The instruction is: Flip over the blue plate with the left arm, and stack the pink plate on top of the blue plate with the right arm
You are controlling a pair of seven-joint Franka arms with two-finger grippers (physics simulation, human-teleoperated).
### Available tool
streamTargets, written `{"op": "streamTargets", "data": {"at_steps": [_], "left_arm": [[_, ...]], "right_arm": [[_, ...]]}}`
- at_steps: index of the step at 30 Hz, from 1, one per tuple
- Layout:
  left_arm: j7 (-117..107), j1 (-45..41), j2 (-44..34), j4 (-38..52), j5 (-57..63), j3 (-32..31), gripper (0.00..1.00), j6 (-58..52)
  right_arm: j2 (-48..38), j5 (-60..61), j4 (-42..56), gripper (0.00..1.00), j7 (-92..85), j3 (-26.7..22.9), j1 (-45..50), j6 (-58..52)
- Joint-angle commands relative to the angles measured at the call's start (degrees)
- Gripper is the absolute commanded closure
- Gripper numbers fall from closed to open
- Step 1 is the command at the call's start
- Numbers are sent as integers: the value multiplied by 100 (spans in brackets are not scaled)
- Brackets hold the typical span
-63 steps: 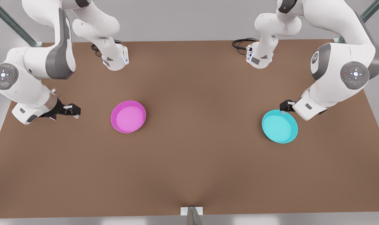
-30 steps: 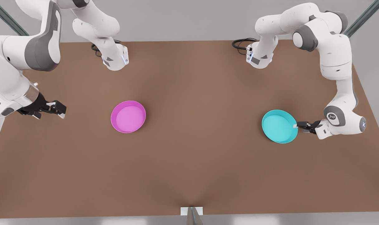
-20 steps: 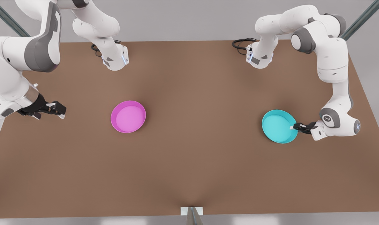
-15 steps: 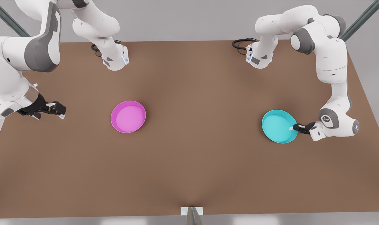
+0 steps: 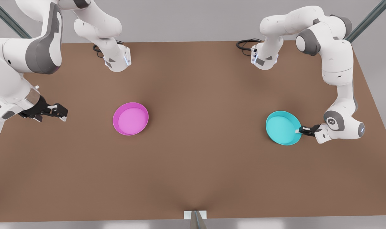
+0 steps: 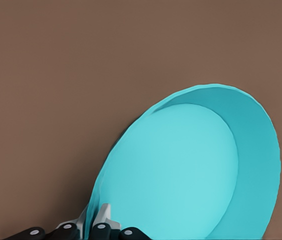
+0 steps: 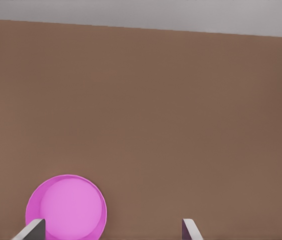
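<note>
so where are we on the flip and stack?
Done: left gripper is shut on the blue plate rim, plate open side up. In hand: the flip, not yet made. Left: stacking; pink plate sits on the table, right gripper open, apart from it.

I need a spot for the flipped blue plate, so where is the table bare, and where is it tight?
Bare: the wide stretch of table between the pink plate and the blue plate, and the whole near strip below both. Tight: the blue plate's rim, where the left gripper is clamped, and the far edge by the arm bases. The right gripper waits open beyond the pink plate.
</note>
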Motion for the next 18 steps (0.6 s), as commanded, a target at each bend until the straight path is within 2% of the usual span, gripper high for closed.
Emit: {"op": "streamTargets", "data": {"at_steps": [1,11,16,18], "left_arm": [[7,0,0,0,-96,0,79,-20],[-327,0,-281,79,-228,9,79,-749],[-617,-474,-554,334,-122,36,79,-811],[-978,-738,-677,484,449,36,79,-811]], "right_arm": [[0,0,0,0,0,0,-26,1],[0,0,0,0,0,8,-26,1],[8,0,0,0,0,0,-26,1],[8,0,0,0,-9,8,-44,1]]}}
